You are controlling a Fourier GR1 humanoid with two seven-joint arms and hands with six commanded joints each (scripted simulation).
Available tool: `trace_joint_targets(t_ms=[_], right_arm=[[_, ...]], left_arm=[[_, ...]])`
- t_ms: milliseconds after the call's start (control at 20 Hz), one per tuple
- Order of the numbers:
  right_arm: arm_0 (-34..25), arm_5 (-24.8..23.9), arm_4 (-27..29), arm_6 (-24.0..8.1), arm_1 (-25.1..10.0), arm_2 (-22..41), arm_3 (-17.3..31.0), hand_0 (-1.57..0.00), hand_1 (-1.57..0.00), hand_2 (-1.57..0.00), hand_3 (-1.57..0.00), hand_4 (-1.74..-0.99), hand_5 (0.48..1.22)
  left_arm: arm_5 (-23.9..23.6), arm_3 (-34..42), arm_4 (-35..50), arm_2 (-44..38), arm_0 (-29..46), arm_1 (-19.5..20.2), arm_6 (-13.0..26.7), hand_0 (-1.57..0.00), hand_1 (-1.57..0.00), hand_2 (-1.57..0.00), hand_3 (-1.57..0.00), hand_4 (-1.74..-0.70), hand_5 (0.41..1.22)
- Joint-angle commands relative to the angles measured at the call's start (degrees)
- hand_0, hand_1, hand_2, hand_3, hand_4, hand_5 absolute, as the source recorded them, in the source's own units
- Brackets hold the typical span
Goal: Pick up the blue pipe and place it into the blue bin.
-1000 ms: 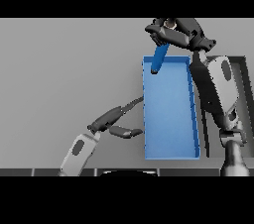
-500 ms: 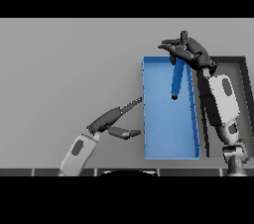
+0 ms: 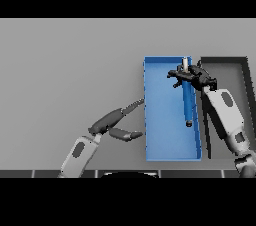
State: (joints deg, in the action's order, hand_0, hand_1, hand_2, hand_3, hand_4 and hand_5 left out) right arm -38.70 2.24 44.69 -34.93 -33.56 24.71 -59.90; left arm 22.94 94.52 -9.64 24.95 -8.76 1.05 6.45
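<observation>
The blue pipe point(image 3: 187, 102) lies lengthwise over the right half of the blue bin point(image 3: 162, 120). Its pale top end points to the bin's far wall and its dark lower end sits low over the floor, near the right wall. My right hand point(image 3: 195, 77) is over the pipe's upper part with fingers curled round it. Whether the pipe rests on the bin floor is unclear. My left hand point(image 3: 112, 120) is open on the table left of the bin, its straight fingers reaching to the bin's left wall.
A dark grey bin point(image 3: 225, 62) stands directly right of the blue bin, and my right forearm crosses it. Bare grey table stretches to the left and far side.
My right hand has moved down and toward the near side, over the bin's right half, and the pipe has tipped from hanging steeply to nearly flat inside the bin. The left hand stays put.
</observation>
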Motion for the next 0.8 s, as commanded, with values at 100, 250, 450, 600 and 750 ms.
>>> trace_joint_targets(t_ms=[100, 250, 450, 600, 750], right_arm=[[-3.14, -3.36, 12.50, -0.01, -3.11, 10.72, 3.00, -0.64, -0.62, -0.60, -0.39, -1.334, 1.135], [-6.17, -0.02, 14.23, -0.01, -6.16, 17.91, 1.56, -0.33, -0.32, -0.30, -0.20, -1.230, 1.056], [-5.76, 1.98, 8.76, 1.99, -8.08, 21.20, -0.72, -0.13, -0.13, -0.12, -0.08, -1.150, 0.914], [-6.65, 2.95, 6.83, 2.41, -7.77, 22.21, 0.11, -0.07, -0.07, -0.06, -0.04, -1.131, 0.829], [-6.53, 3.31, 6.16, 3.75, -7.31, 22.31, 1.58, -0.30, -0.15, -0.07, -0.02, -1.152, 0.778]], left_arm=[[0.01, -0.28, -0.25, -0.07, -0.42, 0.12, 0.48, 0.00, 0.00, 0.00, 0.00, -0.88, 0.497], [0.04, -0.34, -0.04, -0.23, -0.32, 0.14, 0.88, 0.00, 0.00, 0.00, 0.00, -0.88, 0.495], [-0.25, -0.01, 0.07, -0.44, -0.32, 0.11, 0.61, 0.00, 0.00, 0.00, 0.00, -0.88, 0.488], [-0.55, -0.26, -0.61, 0.16, 0.12, -0.19, 0.32, 0.00, 0.00, 0.00, 0.00, -0.88, 0.480], [-0.44, 0.03, -0.72, 0.82, 1.05, -0.36, 0.18, 0.00, 0.00, 0.00, 0.00, -0.88, 0.474]])
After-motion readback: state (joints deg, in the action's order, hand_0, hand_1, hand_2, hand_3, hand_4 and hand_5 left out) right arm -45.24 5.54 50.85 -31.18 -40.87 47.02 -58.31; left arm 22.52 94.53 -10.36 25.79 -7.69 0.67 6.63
